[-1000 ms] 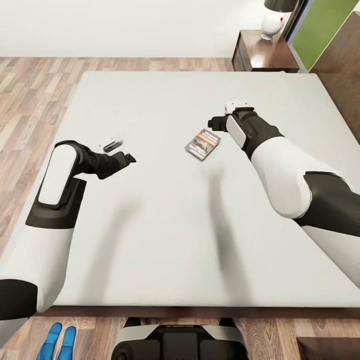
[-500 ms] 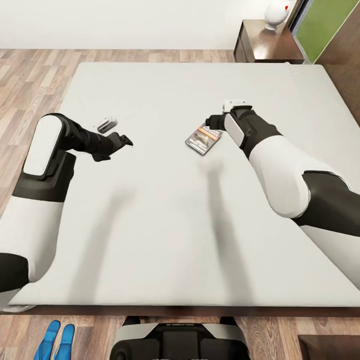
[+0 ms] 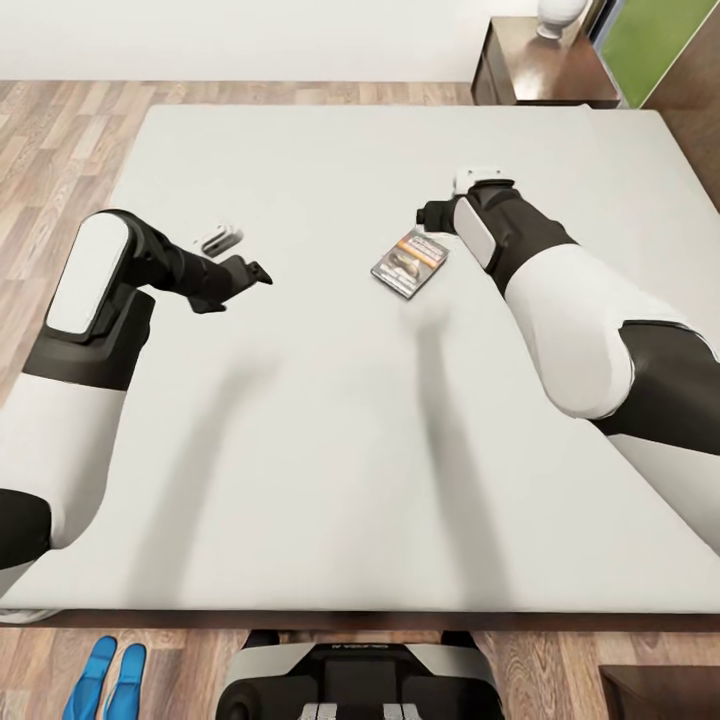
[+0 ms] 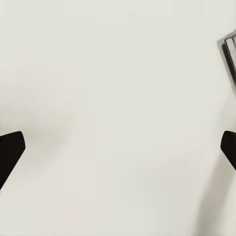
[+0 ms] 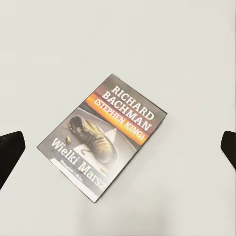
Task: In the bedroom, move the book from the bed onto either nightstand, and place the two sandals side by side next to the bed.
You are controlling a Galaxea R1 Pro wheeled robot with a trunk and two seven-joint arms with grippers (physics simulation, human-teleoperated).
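The book (image 3: 409, 263) lies flat on the bed (image 3: 330, 450), its dark cover with the orange band facing up (image 5: 105, 135). My right gripper (image 3: 430, 217) hovers open just beyond the book, which sits between the two dark fingertips (image 5: 10, 152) in the right wrist view. My left gripper (image 3: 256, 272) is open and empty above bare mattress to the book's left; the edge (image 4: 230, 49) of a small grey and white object shows in the left wrist view. The two blue sandals (image 3: 112, 678) lie side by side on the floor by the bed's near edge. The nightstand (image 3: 545, 78) stands past the bed's far right corner.
A white lamp base (image 3: 557, 12) sits on the nightstand. A green-lit window (image 3: 660, 40) is behind it. Wood-plank floor (image 3: 50, 150) runs along the bed's left side. A dark wooden piece (image 3: 660, 695) shows at the near right. My base (image 3: 360, 680) is against the bed's edge.
The whole picture has shifted as the head moved. My left arm has reached a little farther over the mattress. The book and sandals lie where they were.
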